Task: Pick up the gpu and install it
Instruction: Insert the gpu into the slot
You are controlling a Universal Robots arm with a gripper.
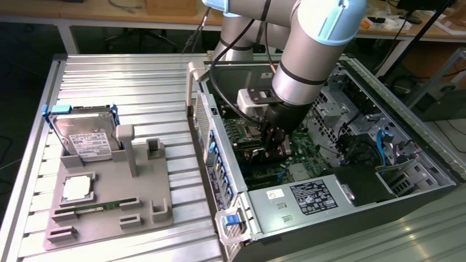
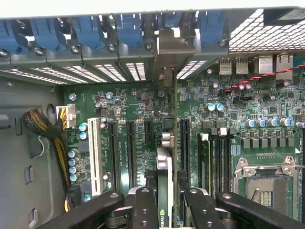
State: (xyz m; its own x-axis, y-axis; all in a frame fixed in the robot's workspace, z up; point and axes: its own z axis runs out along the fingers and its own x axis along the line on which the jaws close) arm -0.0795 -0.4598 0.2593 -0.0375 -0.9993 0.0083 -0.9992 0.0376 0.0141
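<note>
The gpu (image 2: 164,191) stands on edge between the gripper's (image 2: 167,202) fingers (image 2: 144,210), clamped from both sides, its thin edge running away from the hand toward the case's rear wall; its silvery end bracket (image 2: 167,50) sits at the far end, against the row of slot openings under the blue clips (image 2: 86,31). Directly beneath the hand lies the green motherboard (image 2: 228,119); black expansion slots (image 2: 129,148) run parallel to the card on one side of the fingers, together with one white slot (image 2: 94,155); on the other side stand more black slots (image 2: 184,143) and, further out, the bare processor socket (image 2: 259,183). A bundle of yellow and black cables (image 2: 50,131) hangs well off from the hand beyond the white slot.

In the exterior view the gripper (image 1: 275,139) reaches down inside the open computer case (image 1: 306,199); well apart from it, toward the exterior view's left, a grey tray (image 1: 109,207) carries a hard drive (image 1: 87,136), a processor chip (image 1: 76,187) and a memory stick (image 1: 95,207).
</note>
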